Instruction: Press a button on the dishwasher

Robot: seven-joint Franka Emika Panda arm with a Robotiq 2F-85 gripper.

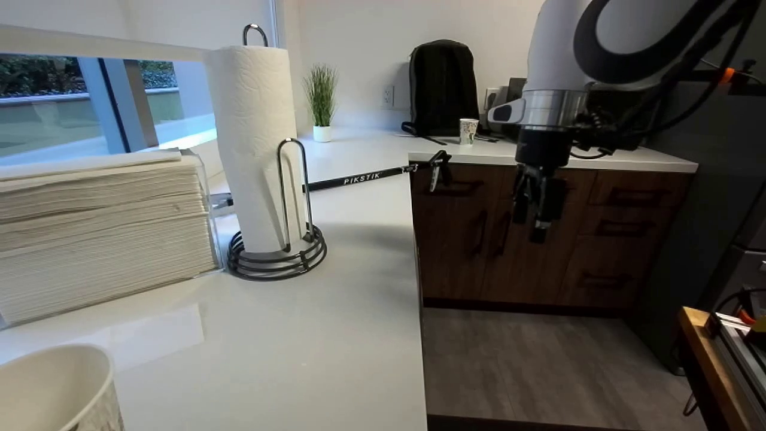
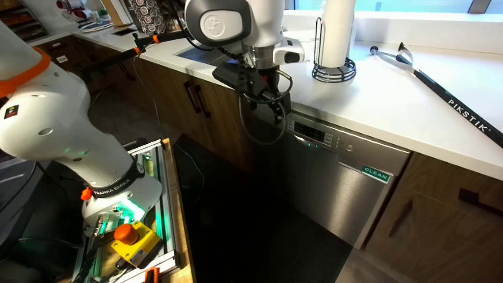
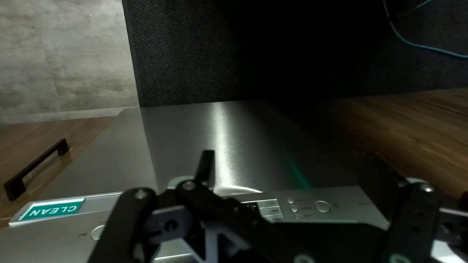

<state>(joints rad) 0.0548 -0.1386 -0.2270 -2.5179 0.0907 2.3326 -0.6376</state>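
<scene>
A paper towel roll (image 1: 254, 149) upright on its wire stand (image 1: 304, 261), a napkin stack (image 1: 102, 239) just beside it, a grabber stick (image 2: 436, 88) on the counter (image 2: 373, 106), a potted plant (image 1: 322, 99), a black backpack (image 1: 444, 84), a paper cup (image 1: 468, 130), a blue cable (image 3: 409, 42) in my wrist view

White robot arm (image 2: 68, 122) bent, wrist (image 1: 553, 111) upright, gripper (image 3: 290, 160) pointing down, fingers (image 3: 207, 166) spread apart

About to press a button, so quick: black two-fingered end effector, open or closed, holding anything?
Black two-fingered end effector: open, holding nothing; its jaws stand apart in the wrist view, with the silver metal dishwasher beyond.
</scene>
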